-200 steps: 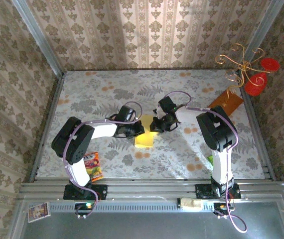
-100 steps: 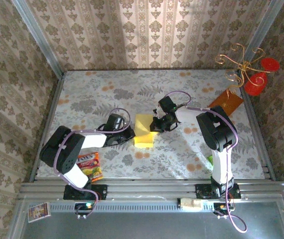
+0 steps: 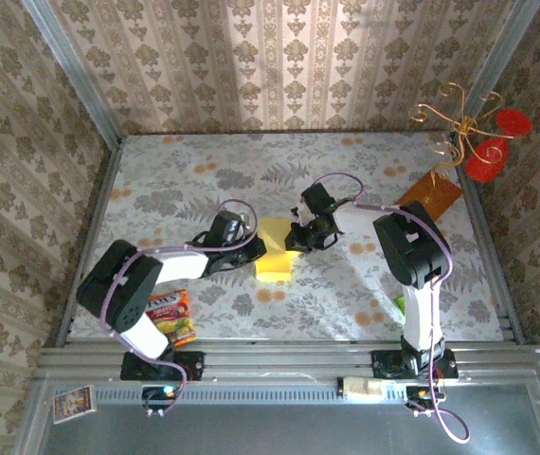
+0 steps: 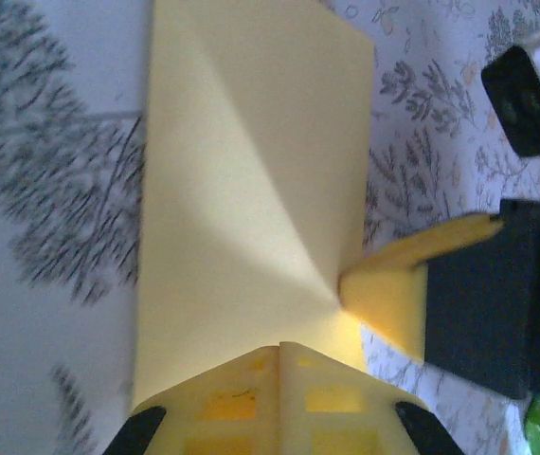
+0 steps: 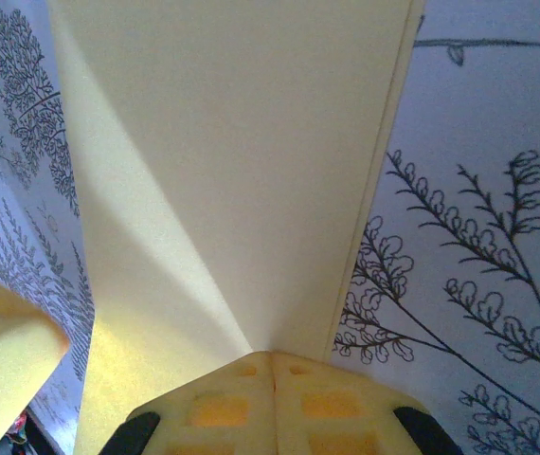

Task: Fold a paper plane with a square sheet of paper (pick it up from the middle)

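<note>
The square sheet of paper (image 3: 273, 258) lies folded into a pale-yellow rectangle in the middle of the table, flat, with diagonal creases showing (image 4: 251, 190) (image 5: 232, 142). My left gripper (image 3: 255, 248) (image 4: 280, 347) is shut, its tip held just above the sheet's left edge with nothing between the fingers. My right gripper (image 3: 294, 239) (image 5: 271, 355) is also shut, its tip down on the sheet's right side close to the edge. One of its yellow fingers (image 4: 390, 289) shows in the left wrist view, touching the paper's border.
A colourful snack packet (image 3: 171, 316) lies by the left arm's base. An orange-brown board (image 3: 431, 194) and a gold wire ornament with red discs (image 3: 474, 133) stand at the back right. A small green packet (image 3: 398, 305) sits beside the right arm. Patterned walls close three sides.
The left gripper drew back left off the paper, then came back to its left edge. The right gripper has stayed on the sheet.
</note>
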